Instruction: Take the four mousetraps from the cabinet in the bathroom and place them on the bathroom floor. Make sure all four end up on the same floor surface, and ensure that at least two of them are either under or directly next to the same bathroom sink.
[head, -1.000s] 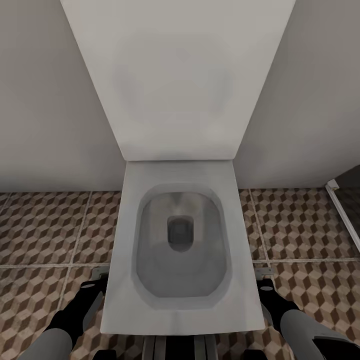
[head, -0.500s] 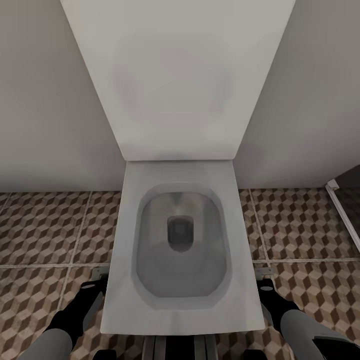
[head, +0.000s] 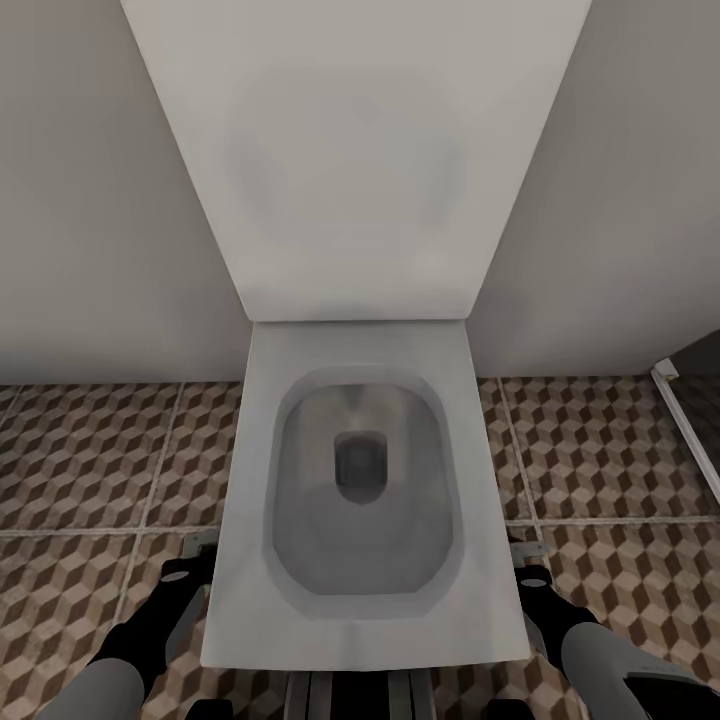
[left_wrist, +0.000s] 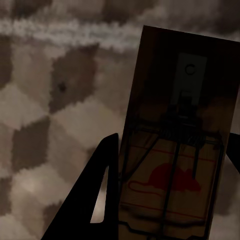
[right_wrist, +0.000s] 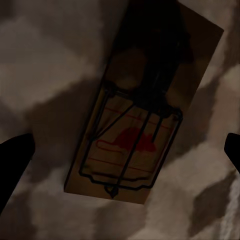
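Left wrist view – left gripper (left_wrist: 172, 200) pinches mousetrap (left_wrist: 180, 140); right gripper (right_wrist: 125, 150) spread

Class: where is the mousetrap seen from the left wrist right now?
In the left wrist view the mousetrap sits between the left end effector's fingers, above the cube-patterned floor.

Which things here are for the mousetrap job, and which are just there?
For the job:
mousetrap in the left wrist view
mousetrap in the right wrist view
cube-patterned bathroom floor

Just there:
white toilet
plain wall
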